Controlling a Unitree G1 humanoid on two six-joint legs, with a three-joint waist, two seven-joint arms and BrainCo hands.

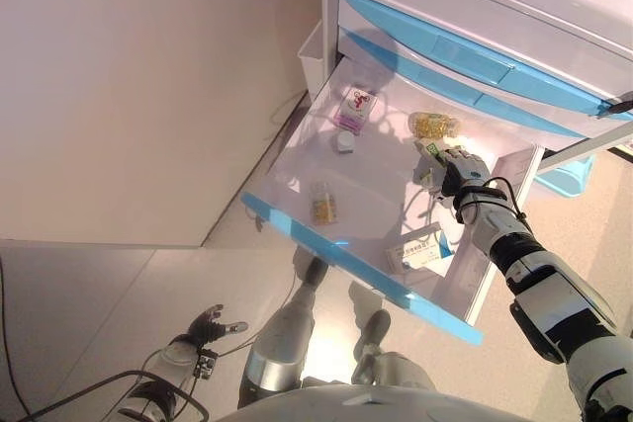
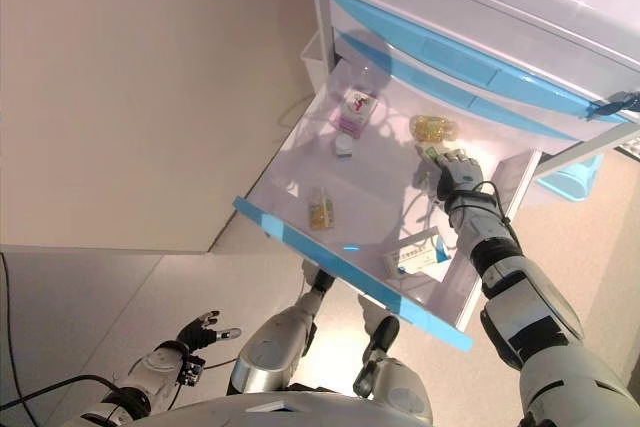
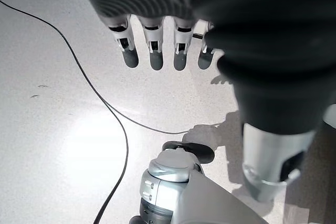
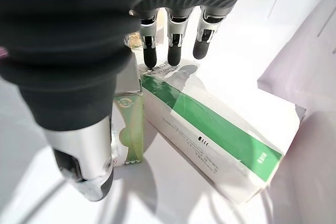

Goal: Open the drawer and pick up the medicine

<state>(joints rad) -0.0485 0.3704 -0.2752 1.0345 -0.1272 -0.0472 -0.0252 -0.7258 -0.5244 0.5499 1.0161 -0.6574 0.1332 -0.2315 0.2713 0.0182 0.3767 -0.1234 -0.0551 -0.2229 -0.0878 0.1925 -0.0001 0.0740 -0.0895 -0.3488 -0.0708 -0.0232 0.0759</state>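
Drawer [image 1: 297, 160] pulled out, step one done. Right hand [image 1: 450, 170] hangs over the green-and-white medicine box [image 4: 210, 135] near the drawer's right wall, fingers straight, nothing gripped (pickup still to come). Left hand [image 1: 206, 324] idles below, fingers relaxed.

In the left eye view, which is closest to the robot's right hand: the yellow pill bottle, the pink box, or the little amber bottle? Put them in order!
From the right hand:
1. Yellow pill bottle, just behind it, toward the drawer's back.
2. Pink box, back left.
3. Little amber bottle, far left, near the drawer's front.
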